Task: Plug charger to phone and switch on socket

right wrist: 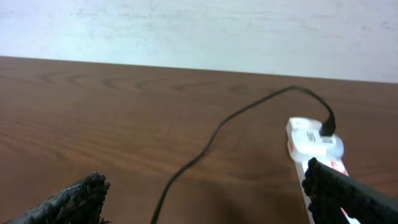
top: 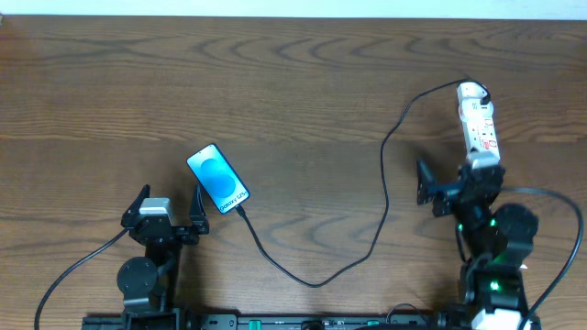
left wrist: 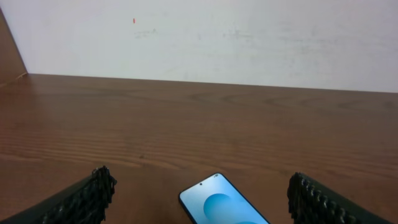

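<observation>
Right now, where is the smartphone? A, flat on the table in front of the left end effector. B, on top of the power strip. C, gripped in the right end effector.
A: the smartphone lies screen-up on the wooden table just ahead of the open left end effector, far from the power strip.

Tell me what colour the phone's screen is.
The phone screen is bright blue with a rounded swirl; overhead view shows it best.

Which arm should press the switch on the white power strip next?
Right. The right hand, open, is at the near end of the white elongated power strip; the left hand is far off, by the slim blue-screened phone.
</observation>
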### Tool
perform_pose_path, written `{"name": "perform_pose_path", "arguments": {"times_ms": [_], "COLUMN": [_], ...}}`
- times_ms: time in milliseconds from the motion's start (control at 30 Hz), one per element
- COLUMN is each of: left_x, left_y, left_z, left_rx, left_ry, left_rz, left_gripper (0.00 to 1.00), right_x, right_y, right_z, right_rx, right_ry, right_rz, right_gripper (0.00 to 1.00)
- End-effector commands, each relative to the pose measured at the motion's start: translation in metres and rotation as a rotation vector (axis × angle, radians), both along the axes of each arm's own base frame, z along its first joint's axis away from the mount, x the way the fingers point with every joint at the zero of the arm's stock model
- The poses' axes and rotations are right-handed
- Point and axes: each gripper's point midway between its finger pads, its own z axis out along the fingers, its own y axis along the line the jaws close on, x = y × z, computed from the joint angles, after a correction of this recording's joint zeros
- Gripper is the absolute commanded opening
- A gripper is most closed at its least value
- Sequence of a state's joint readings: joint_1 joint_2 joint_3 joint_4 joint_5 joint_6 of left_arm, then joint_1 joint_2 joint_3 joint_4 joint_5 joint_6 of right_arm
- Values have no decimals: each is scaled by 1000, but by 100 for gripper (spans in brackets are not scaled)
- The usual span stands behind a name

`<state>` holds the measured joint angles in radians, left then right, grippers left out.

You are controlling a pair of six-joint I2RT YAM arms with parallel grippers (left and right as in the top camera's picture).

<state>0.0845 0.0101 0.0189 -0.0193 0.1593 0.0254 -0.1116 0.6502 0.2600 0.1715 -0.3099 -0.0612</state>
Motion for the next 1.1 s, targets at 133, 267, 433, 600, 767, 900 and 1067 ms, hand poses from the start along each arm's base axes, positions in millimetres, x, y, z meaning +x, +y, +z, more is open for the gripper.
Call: {"name": "perform_pose_path", "arguments": {"times_ms": [133, 267, 433, 600, 767, 900, 1067], "left_x": [-1, -1, -1, -1, -1, -1, -1], "left_y": [-4, -4, -4, -4, -4, -4, -4], "left_z": [-14, -15, -15, -14, -14, -15, -14], "left_rx": [-15, -15, -15, -15, -15, -15, -15], "left_ry": [44, 45, 45, 44, 44, 45, 44], "left_rz": [-26, -26, -26, -26, -26, -26, -26], "left_gripper": [91, 91, 91, 91, 91, 91, 91], "right_x": [-24, -31, -37, -43, -49, -49, -49], "right_y": [1, -2, -7, -13, -19, -24, -27], "right_z": [-25, -32, -37, -38, -30, -27, -27], "right_rx": [-5, -13, -22, -38, -52, -48, -51], "right_ry": [-50, -81, -90, -88, -128, -139, -140], "right_rz": [-13, -38, -73, -137, -193, -221, -240], "right_gripper": [99, 99, 99, 99, 99, 99, 99]}}
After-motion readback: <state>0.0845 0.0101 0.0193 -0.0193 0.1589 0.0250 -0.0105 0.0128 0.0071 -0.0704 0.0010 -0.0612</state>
